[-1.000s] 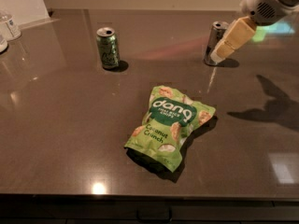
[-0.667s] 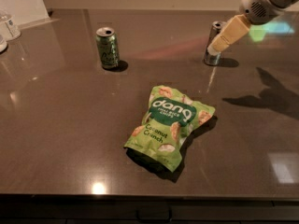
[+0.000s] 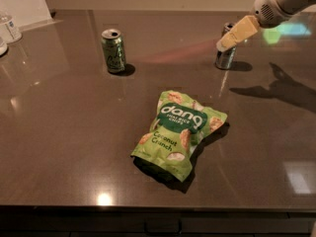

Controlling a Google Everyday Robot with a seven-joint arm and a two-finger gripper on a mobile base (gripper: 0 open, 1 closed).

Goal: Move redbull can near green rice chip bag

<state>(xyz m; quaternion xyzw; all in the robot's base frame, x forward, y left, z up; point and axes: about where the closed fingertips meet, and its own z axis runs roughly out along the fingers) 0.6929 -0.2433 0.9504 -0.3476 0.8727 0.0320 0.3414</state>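
the chip bag (image 3: 180,132) lay flat near the middle of the tabletop (image 3: 59,142). its dark green label read "dang", with "coconut crunch" lower down; the small print under the brand was too fine to read. the redbull can (image 3: 225,59) stood upright at the far right, well apart from the bag, its markings unreadable and its top partly hidden behind the hand (image 3: 223,44). i could not tell whether the hand was open or closed. a green can (image 3: 114,51) stood at the far left.
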